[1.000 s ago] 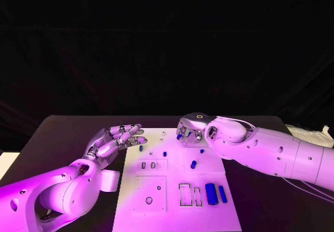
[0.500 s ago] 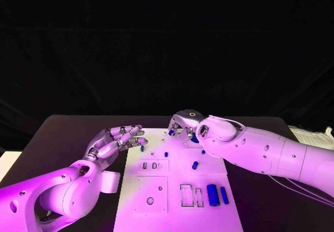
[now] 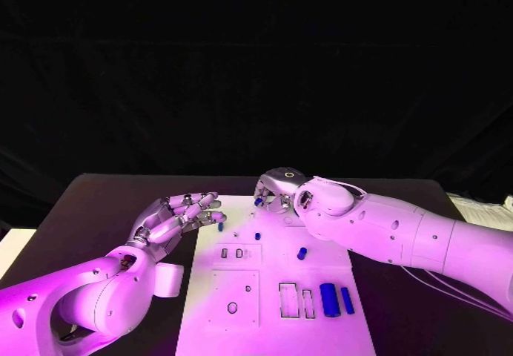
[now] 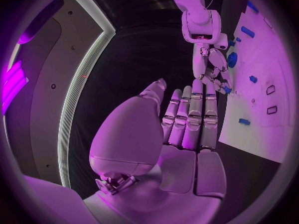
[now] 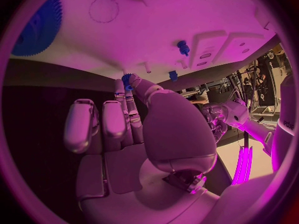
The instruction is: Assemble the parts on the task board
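A: L hand?

B: left hand (image 3: 176, 215) sits just off the task board (image 3: 267, 319), by its far left corner. Fingers straight, side by side, thumb out. Nothing in it, released. Left wrist view agrees: palm bare, fingertips (image 4: 190, 97) pointing toward the board edge.

A: R hand?

B: right hand (image 3: 276, 196) hangs over the board's far edge, near the middle. Fingers curled down. It pinches a small blue part (image 5: 127, 78) at the fingertips; right wrist view shows the blue bit sitting right at the tips. In head view there's a blue speck at the hand's left side, same piece probably, too small to be sure.

A: Touching the board?

B: can't tell. Part is close above the white surface, contact not clear.

A: Other parts on the board?

B: thick blue cylinder (image 3: 328, 298) and thin blue rod (image 3: 348, 300) lie side by side at the near right, just beside the rectangular slots (image 3: 287, 300). Blue peg (image 3: 302, 254) lies mid board, right of centre. Two tiny blue pegs (image 3: 256, 236) stand further back, toward the left side. Blue gear (image 5: 37, 27) lies flat on the board near the R hand, seen from the right wrist.

A: Surface under it?

B: black table (image 3: 96, 200), board lies in its middle.
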Motion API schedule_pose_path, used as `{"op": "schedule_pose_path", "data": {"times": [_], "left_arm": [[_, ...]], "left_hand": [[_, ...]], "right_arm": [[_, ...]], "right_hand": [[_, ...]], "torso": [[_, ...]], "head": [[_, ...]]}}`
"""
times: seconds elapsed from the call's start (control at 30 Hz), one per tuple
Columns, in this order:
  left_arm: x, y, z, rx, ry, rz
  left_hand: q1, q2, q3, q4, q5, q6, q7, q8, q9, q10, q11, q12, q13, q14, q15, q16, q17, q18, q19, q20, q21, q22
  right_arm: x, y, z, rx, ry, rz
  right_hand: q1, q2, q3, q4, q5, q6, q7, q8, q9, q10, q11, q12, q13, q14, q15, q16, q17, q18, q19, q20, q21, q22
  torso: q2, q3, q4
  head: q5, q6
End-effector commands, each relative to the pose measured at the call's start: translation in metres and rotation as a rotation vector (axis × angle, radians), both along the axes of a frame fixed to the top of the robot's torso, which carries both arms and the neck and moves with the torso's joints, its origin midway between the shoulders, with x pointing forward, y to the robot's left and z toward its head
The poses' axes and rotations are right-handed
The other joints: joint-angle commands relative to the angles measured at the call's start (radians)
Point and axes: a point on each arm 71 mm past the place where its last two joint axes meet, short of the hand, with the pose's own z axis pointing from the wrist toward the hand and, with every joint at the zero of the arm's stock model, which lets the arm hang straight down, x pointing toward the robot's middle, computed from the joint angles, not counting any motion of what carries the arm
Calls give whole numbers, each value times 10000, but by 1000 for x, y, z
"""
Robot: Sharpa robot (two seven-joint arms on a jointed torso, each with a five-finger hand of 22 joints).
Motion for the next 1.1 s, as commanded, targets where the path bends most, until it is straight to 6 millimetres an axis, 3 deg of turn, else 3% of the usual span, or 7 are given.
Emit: {"op": "schedule_pose_path", "data": {"times": [0.03, 0.37, 0.63, 0.8, 0.93, 0.97, 1.1], "left_arm": [[-1, -3, 2, -149, -46, -223], [-1, -4, 2, -168, -37, -273], [-1, -4, 2, -168, -29, -283], [-2, -4, 2, -169, -19, -300], [-2, -3, 2, -164, -10, -304], [-1, -3, 2, -161, -6, -303], [-1, -2, 2, -149, -2, -282]], "left_hand": [[-25, -48, 0, -78, -45, 0, 76, -57, -13, -6, 66, -57, -12, -5, 62, -46, 9, 130, 25, 69, -59, -8], [-25, -48, 0, -78, -45, 0, 76, -57, -13, -6, 66, -57, -12, -5, 62, -46, 9, 130, 25, 69, -59, -8], [-25, -48, 0, -78, -45, 0, 76, -57, -13, -6, 66, -57, -12, -5, 62, -46, 9, 130, 25, 69, -59, -8], [-22, -49, 3, -86, -46, 1, 78, -64, -12, -9, 68, -62, -11, -5, 64, -54, 10, 130, 25, 70, -64, -13], [-19, -50, 6, -95, -48, 2, 79, -71, -11, -12, 70, -68, -11, -5, 66, -64, 11, 130, 24, 72, -70, -19], [-20, -55, 5, -99, -51, -1, 82, -77, -11, -15, 72, -72, -11, -7, 68, -71, 11, 129, 23, 74, -74, -23], [-20, -55, 5, -99, -51, -1, 82, -77, -11, -15, 72, -72, -11, -7, 68, -71, 11, 129, 23, 74, -74, -23]], "right_arm": [[1, 2, -1, -219, -5, 39], [6, 5, -5, -436, 202, -98], [8, 5, -7, -549, 283, -220], [9, 5, -7, -456, 244, -292], [10, 4, -5, -289, 92, -355], [9, 3, -4, -216, 13, -369], [6, -3, -2, -63, -110, -383]], "right_hand": [[30, 0, 68, 7, 55, 20, 83, 35, 158, -65, 37, 31, 18, 349, -12, 68, 10, -93, 34, 19, 40, 7], [-2, -27, 60, 32, 50, 9, 91, 22, 162, -80, 46, 34, 19, 348, -1, 85, 25, -92, 25, 28, 43, 7], [-69, -125, 53, 90, 19, -99, 134, -35, 152, -211, 90, 20, 11, 331, 44, 91, -7, -91, 2, 56, 60, 20], [-240, -466, 20, 250, -18, -864, 361, -74, -28, -1039, 323, 16, -11, 223, 268, -128, -424, -36, -206, 243, -128, -319], [-240, -795, -299, 321, -73, -1924, 566, -69, -231, -2198, 580, 17, -15, 41, 479, -631, -1222, 181, -733, 440, -816, -1466], [-178, -839, -490, 357, -79, -2195, 585, -69, -227, -2506, 626, 27, -8, 31, 518, -699, -1333, 211, -788, 489, -909, -1605], [-59, -808, -721, 432, -69, -2226, 601, -36, -197, -2467, 621, 97, 20, 54, 516, -711, -1368, 217, -772, 527, -930, -1626]], "torso": [[15, -9, 8], [13, -6, 49], [19, -11, 28], [23, -12, 36], [24, -11, 45], [22, -12, 43], [28, -7, 32]], "head": [[-5, 2], [-27, -42], [-8, -37], [-20, -25], [-31, -13], [-27, -8], [-28, 5]]}}
